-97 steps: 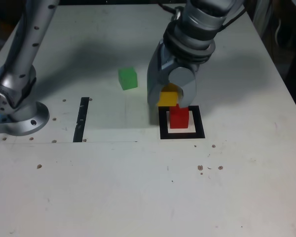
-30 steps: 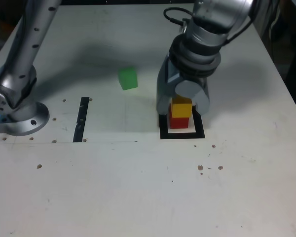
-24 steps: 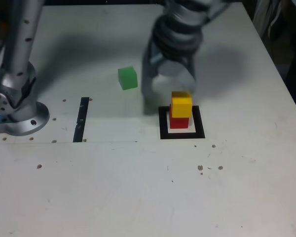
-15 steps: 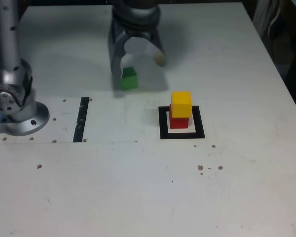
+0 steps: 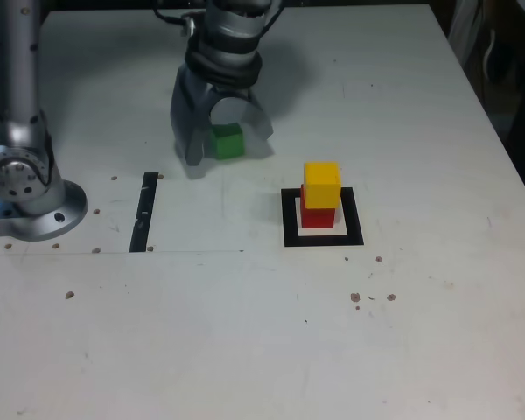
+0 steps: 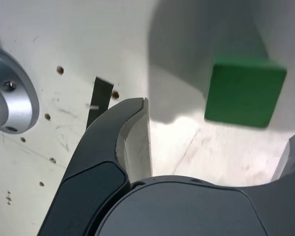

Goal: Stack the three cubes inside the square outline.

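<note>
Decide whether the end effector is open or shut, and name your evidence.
Open. In the wrist view, the two jaws of the end effector stand wide apart, with bare tabletop visible between them.

White tbl (image 5: 402, 332) has grn cube (image 5: 228, 143), red cube (image 5: 318, 219) in blk frame (image 5: 324, 241), blk strip (image 5: 143, 213), metal base (image 5: 52, 224).
</note>
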